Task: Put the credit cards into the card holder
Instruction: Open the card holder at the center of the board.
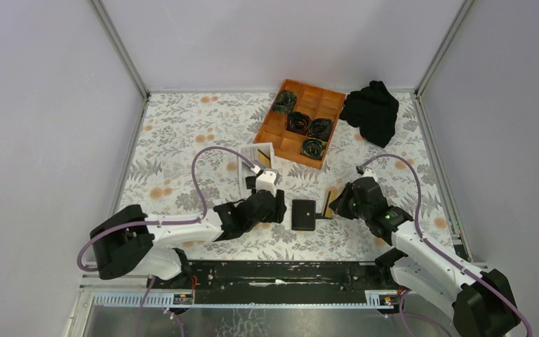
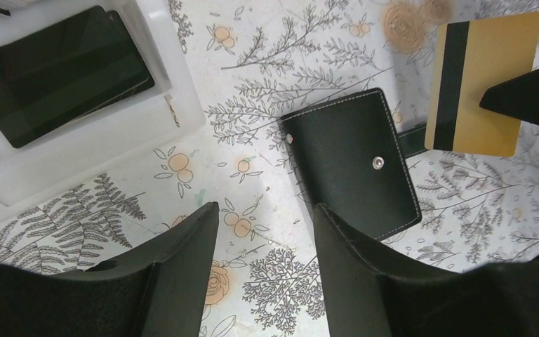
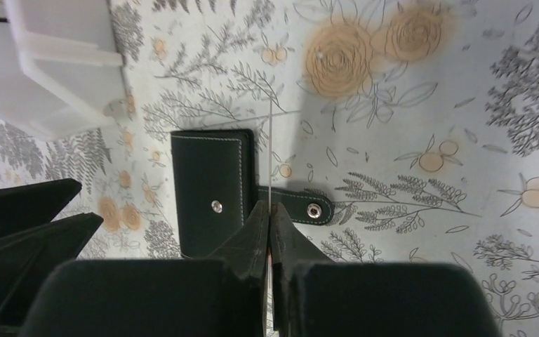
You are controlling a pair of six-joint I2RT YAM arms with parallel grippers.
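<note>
Insertion is judged in hand: an orange-tan credit card (image 2: 481,84) is pinched on edge by the right gripper (image 3: 269,210) just beside the folded card holder (image 2: 354,161), which is flanked by the spread, empty left gripper (image 2: 265,210) — the holder likely has to be opened first.

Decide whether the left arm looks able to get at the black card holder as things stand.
Probably yes: the open left gripper hangs beside the card holder with only bare tablecloth between. The right gripper holds a card beyond it.
</note>
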